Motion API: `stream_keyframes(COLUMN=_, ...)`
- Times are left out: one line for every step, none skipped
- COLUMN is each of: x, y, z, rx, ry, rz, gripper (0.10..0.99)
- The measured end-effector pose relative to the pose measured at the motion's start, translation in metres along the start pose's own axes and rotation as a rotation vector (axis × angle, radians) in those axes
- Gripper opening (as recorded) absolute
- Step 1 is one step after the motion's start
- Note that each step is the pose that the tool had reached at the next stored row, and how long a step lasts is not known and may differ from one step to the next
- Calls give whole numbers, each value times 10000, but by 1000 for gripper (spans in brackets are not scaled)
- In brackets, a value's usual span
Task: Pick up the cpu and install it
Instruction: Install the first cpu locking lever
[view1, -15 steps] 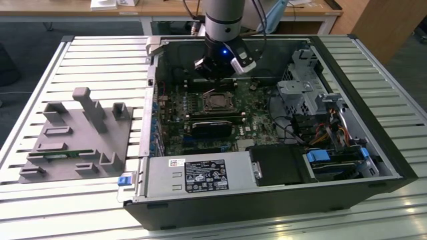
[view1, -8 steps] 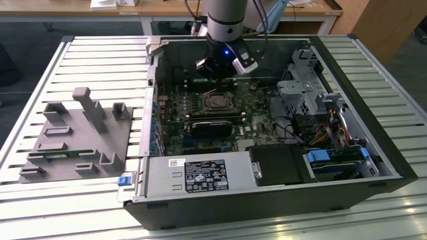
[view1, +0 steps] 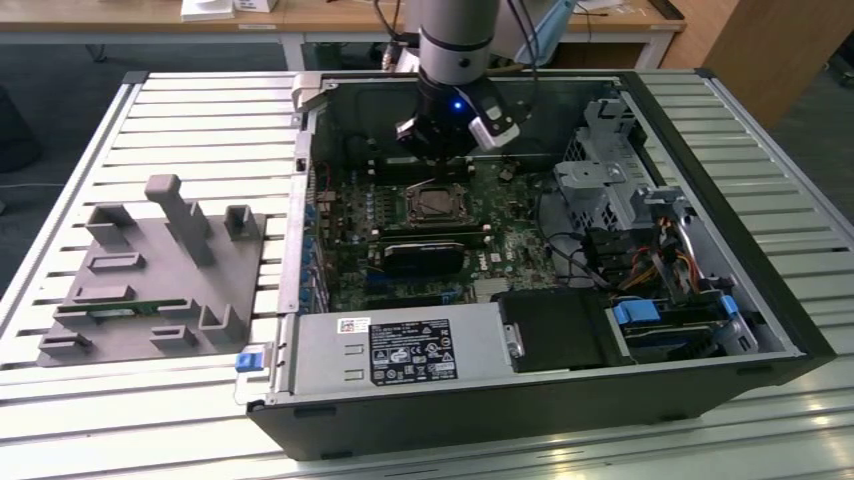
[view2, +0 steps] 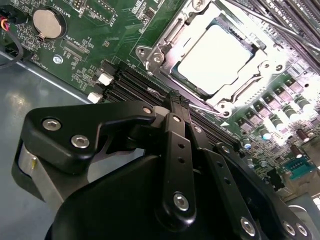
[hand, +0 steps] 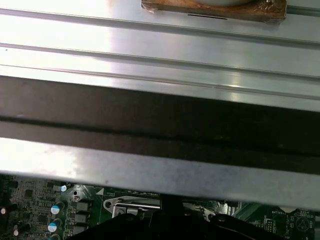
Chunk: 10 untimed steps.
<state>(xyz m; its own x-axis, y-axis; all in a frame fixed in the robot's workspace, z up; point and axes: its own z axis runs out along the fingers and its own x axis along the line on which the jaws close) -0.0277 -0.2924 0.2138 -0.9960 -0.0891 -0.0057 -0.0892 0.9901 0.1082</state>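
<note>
cpu (view2: 215, 55) seated in motherboard (view2: 100, 30) socket, pincer (view1: 447, 150) just above

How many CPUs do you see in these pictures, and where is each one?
1. The cpu lies in the metal socket frame on the motherboard, beyond the gripper in the second wrist view. Others may be hidden.

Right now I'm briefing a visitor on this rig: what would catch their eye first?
The open computer case on the slatted table, with the arm's gripper hanging over its motherboard. In the second wrist view, the cpu gleams silver, seated in its socket.
</note>
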Motion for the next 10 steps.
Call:
stream_keyframes(x=-6, y=1, z=4, rx=-2, ry=4, rz=1, gripper=106)
stream_keyframes(x=-12, y=3, z=7, rx=-2, ry=9, rz=1, gripper=106)
stream_keyframes(x=-17, y=4, z=11, rx=-2, ry=14, rz=2, gripper=106)
stream_keyframes(x=-23, y=5, z=14, rx=-1, ry=20, rz=2, gripper=106)
stream_keyframes(x=-28, y=6, z=18, rx=-1, ry=23, rz=3, gripper=106)
stream_keyframes(x=-32, y=7, z=21, rx=0, ry=28, rz=3, gripper=106)
stream_keyframes(x=-37, y=8, z=25, rx=0, ry=31, rz=3, gripper=106)
stream_keyframes(x=-41, y=8, z=30, rx=-2, ry=33, rz=3, gripper=106)
stream_keyframes(x=-45, y=8, z=35, rx=-3, ry=36, rz=4, gripper=106)
stream_keyframes(x=-49, y=8, z=40, rx=-3, ry=39, rz=4, gripper=106)
